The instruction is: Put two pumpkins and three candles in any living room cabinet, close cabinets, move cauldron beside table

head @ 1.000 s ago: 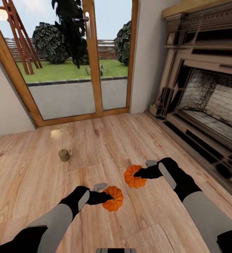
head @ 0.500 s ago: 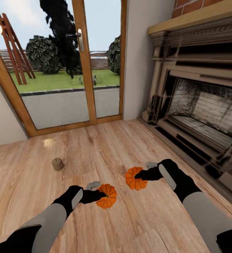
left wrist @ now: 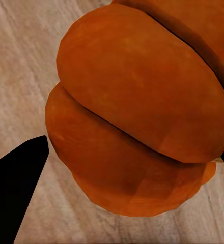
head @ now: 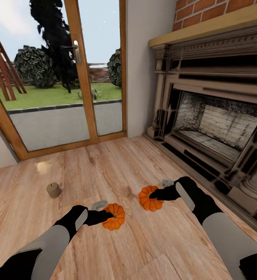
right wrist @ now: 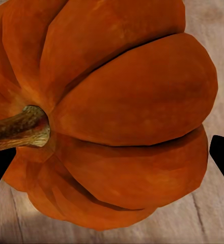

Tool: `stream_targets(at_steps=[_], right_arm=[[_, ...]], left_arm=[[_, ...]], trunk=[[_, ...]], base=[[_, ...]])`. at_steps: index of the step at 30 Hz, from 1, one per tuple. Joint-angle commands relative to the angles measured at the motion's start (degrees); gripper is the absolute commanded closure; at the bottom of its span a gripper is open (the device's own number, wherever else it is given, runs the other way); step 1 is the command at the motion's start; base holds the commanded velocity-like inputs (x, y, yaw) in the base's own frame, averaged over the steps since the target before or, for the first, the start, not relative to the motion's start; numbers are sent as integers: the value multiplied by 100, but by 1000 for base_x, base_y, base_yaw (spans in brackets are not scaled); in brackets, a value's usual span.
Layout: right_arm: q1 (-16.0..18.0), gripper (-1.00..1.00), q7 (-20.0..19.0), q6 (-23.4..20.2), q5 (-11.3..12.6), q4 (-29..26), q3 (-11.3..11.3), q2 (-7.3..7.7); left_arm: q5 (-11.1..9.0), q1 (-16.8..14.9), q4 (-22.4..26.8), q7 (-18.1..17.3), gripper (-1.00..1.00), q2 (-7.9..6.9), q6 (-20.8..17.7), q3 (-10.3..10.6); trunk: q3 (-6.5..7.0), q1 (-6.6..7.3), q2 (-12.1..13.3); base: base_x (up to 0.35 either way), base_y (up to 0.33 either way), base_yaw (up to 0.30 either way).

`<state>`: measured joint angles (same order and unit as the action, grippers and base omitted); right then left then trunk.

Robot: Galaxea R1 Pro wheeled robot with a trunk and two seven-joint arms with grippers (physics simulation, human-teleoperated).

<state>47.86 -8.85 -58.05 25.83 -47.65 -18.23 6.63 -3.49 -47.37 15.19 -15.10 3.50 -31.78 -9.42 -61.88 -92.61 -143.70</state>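
An orange ribbed pumpkin (head: pixel 114 222) is clasped in the left hand (head: pixel 104 216); a second pumpkin (head: pixel 150 198), its short brown stem seen close up, is gripped by the right hand (head: pixel 155 193), between the first pumpkin and the fireplace (head: pixel 214 128). A tan candle (head: pixel 53 190) is set on the floor, farther from the fireplace.

Open wooden floor (head: pixel 117 163) lies ahead of my grippers. The fireplace (head: pixel 218 128) walls off my right side; the glass door (head: pixel 66 85) closes the far end. A lone candle (head: pixel 53 190) stands left.
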Motion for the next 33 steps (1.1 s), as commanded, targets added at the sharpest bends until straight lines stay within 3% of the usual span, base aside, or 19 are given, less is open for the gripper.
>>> stream_targets(at_steps=[1, 11, 33], right_arm=[[4, 100, -55, -13, -58, 3, -15, 5], [4, 100, -55, -13, -52, 358, 48, 14], [4, 100, -55, -4, -41, 379, 65, 14]], left_arm=[[-37, -1, 10, 16, 100, 2, -48, -24], [-37, -1, 2, 31, 100, 10, -43, -17], [-37, -1, 4, 34, 100, 13, -39, -16]], trunk=[[-5, 1, -2], [-12, 1, -2], [-25, 1, -2]], base=[[0, 0, -72], [0, 0, -232], [0, 0, -292]])
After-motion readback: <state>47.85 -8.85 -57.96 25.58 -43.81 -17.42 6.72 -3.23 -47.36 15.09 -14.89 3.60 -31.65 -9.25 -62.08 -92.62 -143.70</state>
